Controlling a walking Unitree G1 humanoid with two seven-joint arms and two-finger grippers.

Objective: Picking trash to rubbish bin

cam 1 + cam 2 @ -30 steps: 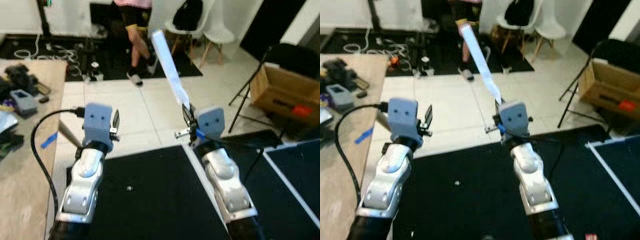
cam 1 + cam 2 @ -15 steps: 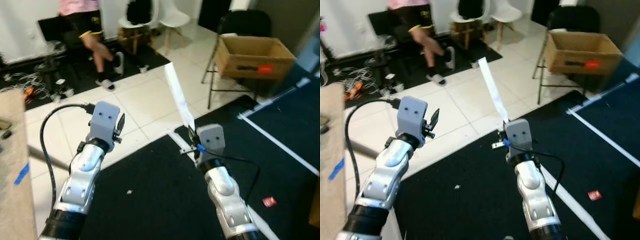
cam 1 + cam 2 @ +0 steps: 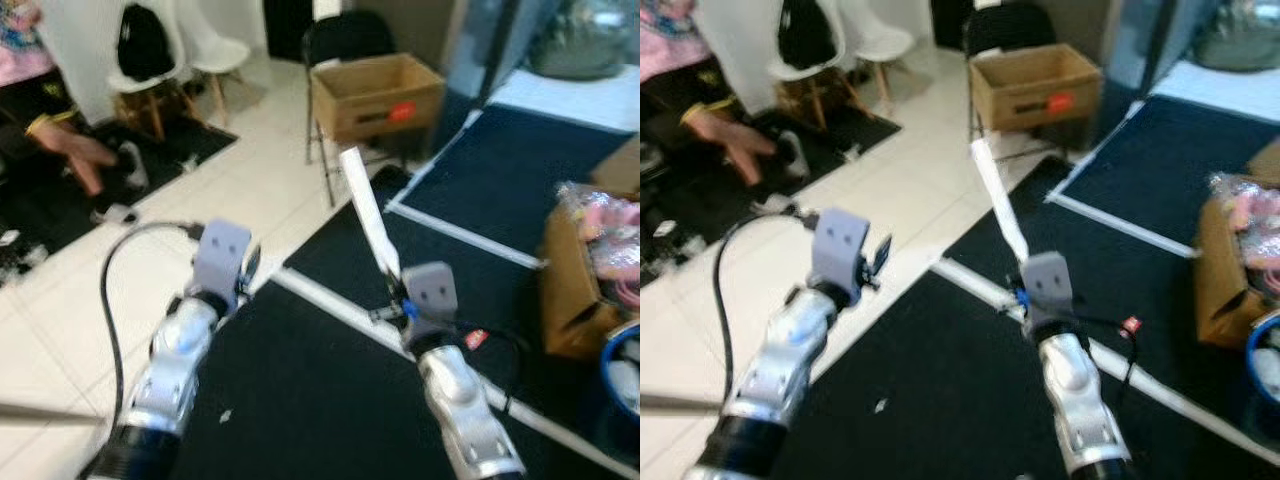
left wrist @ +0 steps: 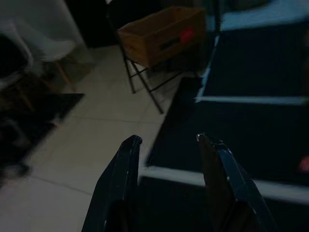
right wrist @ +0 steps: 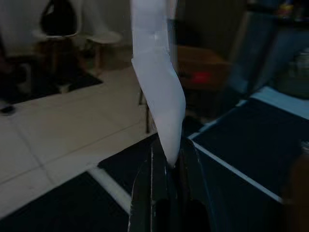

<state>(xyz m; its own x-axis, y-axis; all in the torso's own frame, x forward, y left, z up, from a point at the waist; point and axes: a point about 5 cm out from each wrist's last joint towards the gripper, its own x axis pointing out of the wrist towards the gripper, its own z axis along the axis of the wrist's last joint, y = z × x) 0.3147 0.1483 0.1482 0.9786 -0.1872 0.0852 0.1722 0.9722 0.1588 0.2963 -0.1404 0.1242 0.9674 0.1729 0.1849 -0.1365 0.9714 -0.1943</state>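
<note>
Both silver arms raised forward over black floor mats [image 3: 300, 390] edged in white tape. Right gripper [image 3: 396, 290] clenched on the lower end of a long white strip [image 3: 368, 212], flat and stiff-looking, like paper or thin plastic, slanting up and away from the fingertips; in the right wrist view, strip [image 5: 157, 82] narrowing to a point where the two black fingers [image 5: 152, 188] pinch it. Left gripper [image 4: 169, 145] held level beside it, fingers parted with nothing between them, aimed at pale glossy tiles [image 3: 90, 290] and the mat's edge. Black cable [image 3: 112, 300] looping from the grey block on the left wrist. Ahead, an open brown cardboard box [image 3: 375, 92] with a red label resting on a black folding chair [image 3: 345, 40]. White moulded chairs [image 3: 205, 50] with wooden legs further back, a seated person's leg [image 3: 70, 150] at far left. Small red wrapper [image 3: 476, 338] lying on the mat just beside the right forearm. At right, another cardboard box [image 3: 572, 290] stuffed with pink, crinkled material.
</note>
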